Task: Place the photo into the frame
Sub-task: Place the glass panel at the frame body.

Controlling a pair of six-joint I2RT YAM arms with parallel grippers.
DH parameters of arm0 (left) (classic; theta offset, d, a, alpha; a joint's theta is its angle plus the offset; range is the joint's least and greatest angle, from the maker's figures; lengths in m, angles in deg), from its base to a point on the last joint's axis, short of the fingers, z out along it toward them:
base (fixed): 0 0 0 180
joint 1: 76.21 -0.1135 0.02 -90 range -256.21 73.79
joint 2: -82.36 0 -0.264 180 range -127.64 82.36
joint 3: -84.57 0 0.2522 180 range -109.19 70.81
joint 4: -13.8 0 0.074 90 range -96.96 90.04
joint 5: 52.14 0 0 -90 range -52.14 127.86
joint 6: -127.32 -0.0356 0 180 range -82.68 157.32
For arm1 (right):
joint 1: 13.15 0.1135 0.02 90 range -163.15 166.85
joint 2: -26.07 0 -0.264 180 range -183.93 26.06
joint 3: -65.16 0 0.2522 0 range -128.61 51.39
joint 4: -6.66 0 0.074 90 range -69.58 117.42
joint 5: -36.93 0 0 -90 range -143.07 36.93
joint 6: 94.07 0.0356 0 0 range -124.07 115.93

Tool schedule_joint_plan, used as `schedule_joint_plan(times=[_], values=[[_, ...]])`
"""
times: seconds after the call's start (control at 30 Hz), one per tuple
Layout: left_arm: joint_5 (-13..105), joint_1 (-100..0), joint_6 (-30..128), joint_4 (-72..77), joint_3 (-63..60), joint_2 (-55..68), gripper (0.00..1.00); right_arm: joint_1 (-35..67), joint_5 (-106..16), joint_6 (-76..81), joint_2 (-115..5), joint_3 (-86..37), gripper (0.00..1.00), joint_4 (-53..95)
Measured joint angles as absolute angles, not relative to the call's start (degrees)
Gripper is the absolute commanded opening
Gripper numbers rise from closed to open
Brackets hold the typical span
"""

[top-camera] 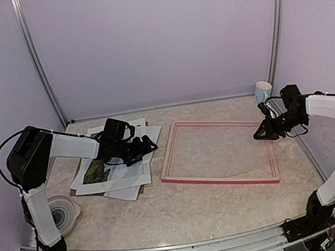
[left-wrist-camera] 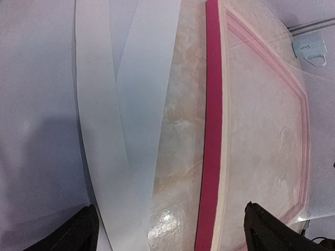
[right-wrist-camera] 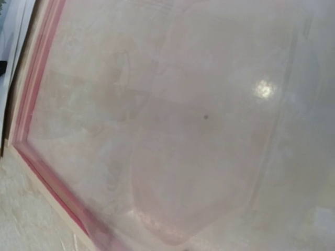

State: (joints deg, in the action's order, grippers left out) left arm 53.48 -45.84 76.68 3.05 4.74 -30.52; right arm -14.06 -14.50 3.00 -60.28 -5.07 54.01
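Where the worktop's near left corner lies, a pale ridged round dish (top-camera: 64, 211) sits. Beyond it, by the middle of the left edge, loose white sheets (top-camera: 122, 178) overlap in a fan. The photo (top-camera: 97, 171) lies flat on their left part. Left jaws hang over the sheets' right side, spread wide, dark fingertips (left-wrist-camera: 86, 230) well apart, nothing between them. The frame (top-camera: 220, 180) lies flat right of centre, its pink-red edge nearest, just beside the sheets and apart from the photo. Right jaws sit at the frame's right rail; spread or pressed together, cannot tell. A white mug (top-camera: 263, 91) stands at the far right corner.
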Motion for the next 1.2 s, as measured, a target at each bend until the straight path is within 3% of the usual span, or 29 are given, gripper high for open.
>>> schedule_joint_plan(times=[1.2], values=[[53.48, -45.84, 76.70, 3.03, 4.72, -30.52, 0.95, -13.91, -17.39, 3.06, -59.10, -4.24, 0.13, 54.82]])
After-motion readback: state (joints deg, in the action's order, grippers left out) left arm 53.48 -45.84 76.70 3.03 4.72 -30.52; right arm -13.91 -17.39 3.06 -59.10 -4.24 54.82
